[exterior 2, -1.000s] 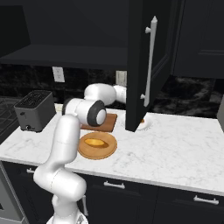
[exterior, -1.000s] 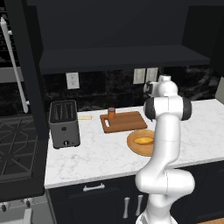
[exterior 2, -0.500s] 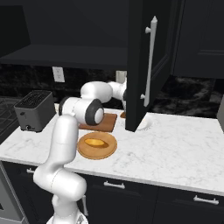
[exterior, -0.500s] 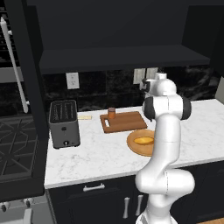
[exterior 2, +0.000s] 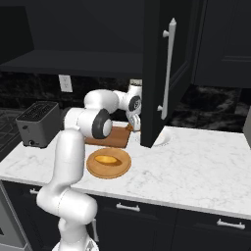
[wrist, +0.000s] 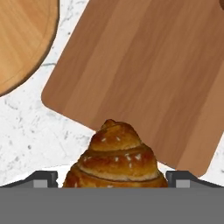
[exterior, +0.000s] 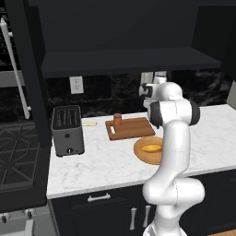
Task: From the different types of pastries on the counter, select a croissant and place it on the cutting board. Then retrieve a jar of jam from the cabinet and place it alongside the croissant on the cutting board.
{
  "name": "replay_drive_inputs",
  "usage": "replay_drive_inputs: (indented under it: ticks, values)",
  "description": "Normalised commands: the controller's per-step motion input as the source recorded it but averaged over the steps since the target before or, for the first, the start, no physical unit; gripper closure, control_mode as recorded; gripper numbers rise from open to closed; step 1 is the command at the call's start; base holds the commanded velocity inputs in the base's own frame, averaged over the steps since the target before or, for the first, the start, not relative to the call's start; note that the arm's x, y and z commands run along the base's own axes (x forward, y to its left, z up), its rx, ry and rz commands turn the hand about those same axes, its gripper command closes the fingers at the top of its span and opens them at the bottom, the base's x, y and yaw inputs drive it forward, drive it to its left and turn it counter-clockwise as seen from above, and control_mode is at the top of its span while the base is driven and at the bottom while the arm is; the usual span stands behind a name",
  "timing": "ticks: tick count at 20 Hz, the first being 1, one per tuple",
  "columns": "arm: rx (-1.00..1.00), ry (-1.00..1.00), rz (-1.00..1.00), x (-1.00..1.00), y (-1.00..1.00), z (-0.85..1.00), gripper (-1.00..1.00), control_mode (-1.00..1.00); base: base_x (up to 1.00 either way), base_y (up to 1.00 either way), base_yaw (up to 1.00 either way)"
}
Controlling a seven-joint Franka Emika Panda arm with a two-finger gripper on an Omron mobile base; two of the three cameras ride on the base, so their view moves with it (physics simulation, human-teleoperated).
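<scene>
While its tips flank the croissant [wrist: 116, 158], the end effector [wrist: 112, 178] stands above the counter [wrist: 30, 131].

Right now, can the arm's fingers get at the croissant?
Yes: in the hand view the croissant is held between the fingers, lifted above the counter, with nothing over it.

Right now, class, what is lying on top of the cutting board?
A small orange-brown jar stands near one end of the cutting board; the rest that shows is bare wood. The board's far end shows in the left base view, and nothing is there.
</scene>
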Motion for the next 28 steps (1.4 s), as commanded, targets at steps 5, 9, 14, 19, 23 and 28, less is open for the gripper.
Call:
replay_drive_inputs:
  ticks: [5, 9, 14, 19, 23, 28]
  values:
    - [0.00, -0.02, 0.15, 0.00, 0.41, 0.01, 1.00, -1.00, 0.00, 0.00, 0.00]
    - [0.00, 0.00, 0.15, 0.00, 0.44, 0.00, 1.00, -1.00, 0.00, 0.00, 0.00]
    - [0.00, 0.00, 0.17, 0.00, 0.60, 0.00, 1.00, -1.00, 0.00, 0.00, 0.00]
    - [0.00, -0.02, 0.17, 0.00, 0.50, -0.07, 1.00, -1.00, 0.00, 0.00, 0.00]
    - [0.00, -0.04, 0.17, 0.00, 0.03, -0.21, 1.00, -1.00, 0.00, 0.00, 0.00]
    - [0.00, -0.02, 0.15, 0.00, 0.02, -0.34, 1.00, -1.00, 0.00, 0.00, 0.00]
